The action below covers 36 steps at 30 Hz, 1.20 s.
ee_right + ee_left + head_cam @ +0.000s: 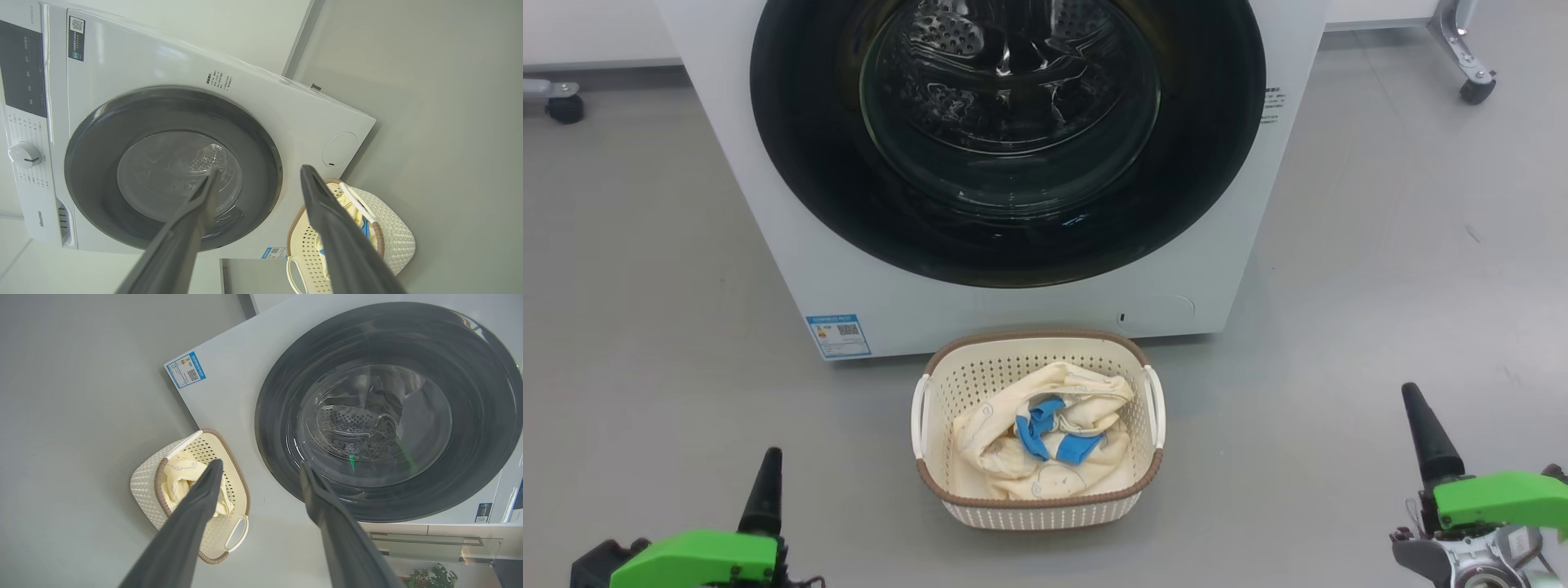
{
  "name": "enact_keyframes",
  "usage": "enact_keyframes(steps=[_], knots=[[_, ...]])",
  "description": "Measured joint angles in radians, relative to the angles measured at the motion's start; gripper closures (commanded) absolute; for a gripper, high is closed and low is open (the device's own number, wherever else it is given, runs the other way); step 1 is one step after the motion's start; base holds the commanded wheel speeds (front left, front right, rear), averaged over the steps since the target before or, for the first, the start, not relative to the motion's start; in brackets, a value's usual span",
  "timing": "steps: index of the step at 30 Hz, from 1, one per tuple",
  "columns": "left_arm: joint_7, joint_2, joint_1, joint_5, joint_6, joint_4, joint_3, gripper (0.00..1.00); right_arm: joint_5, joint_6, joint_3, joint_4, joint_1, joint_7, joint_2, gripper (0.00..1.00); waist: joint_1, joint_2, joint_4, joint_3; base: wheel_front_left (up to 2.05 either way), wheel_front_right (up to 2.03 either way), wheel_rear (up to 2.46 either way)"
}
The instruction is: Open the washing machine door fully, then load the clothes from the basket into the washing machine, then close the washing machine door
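Note:
The washing machine (768, 229) stands ahead, white, with its door (1209, 163) shut flat against the front; the steel drum shows through the glass. On the floor right in front of it sits the basket (1037, 336), holding the clothes (1054, 441), cream fabric with blue bands. My left gripper (260, 463) hangs open and empty, short of the basket on its left; one dark finger (765, 494) rises at the lower left. At the lower right, my right gripper (258, 169) is likewise open and empty, its finger (1429, 441) well to the right of the basket (392, 232).
Grey floor spreads on both sides of the machine. Caster wheels of frames stand at the far left (564, 106) and far right (1474, 88). A control dial (24, 154) sits on the machine's panel. A blue sticker (838, 335) marks its lower corner.

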<state>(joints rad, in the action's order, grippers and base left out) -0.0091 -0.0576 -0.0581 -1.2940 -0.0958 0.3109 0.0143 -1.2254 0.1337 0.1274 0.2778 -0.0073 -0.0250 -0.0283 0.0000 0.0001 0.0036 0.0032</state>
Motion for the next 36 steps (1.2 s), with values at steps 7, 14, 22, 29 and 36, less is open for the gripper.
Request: enact_keyframes(steps=[7, 14, 22, 29, 36], knots=[[-0.021, -0.002, -0.003, 0.126, 0.002, -0.008, 0.007, 0.0, 0.146, 0.0, 0.0, -0.016, 0.0, 0.025, -0.006, 0.0, 0.0, 0.0, 0.0, 0.0, 0.0, 0.0, 0.0], [-0.036, -0.005, -0.013, 0.23, 0.012, -0.009, 0.018, 0.0, 0.281, 0.0, 0.0, -0.03, -0.001, 0.043, -0.016, 0.0, 0.0, 0.0, -0.002, -0.001, 0.0, 0.0, 0.0], [-0.06, -0.012, -0.02, 0.354, 0.022, -0.007, 0.031, 0.0, 0.469, 0.0, 0.004, -0.05, -0.013, 0.052, -0.017, 0.0, 0.0, 0.0, -0.006, -0.002, 0.0, 0.0, 0.0], [-0.08, -0.019, -0.035, 0.457, 0.028, -0.001, 0.051, 0.0, 0.596, 0.0, 0.008, -0.059, -0.02, 0.062, -0.017, 0.0, 0.0, 0.0, -0.007, -0.002, 0.0, 0.0, 0.0], [-0.098, -0.023, -0.044, 0.551, 0.035, 0.0, 0.064, 0.0, 0.702, 0.0, 0.01, -0.069, -0.02, 0.073, -0.017, 0.0, 0.0, 0.0, -0.007, -0.002, 0.0, 0.0, 0.0]])
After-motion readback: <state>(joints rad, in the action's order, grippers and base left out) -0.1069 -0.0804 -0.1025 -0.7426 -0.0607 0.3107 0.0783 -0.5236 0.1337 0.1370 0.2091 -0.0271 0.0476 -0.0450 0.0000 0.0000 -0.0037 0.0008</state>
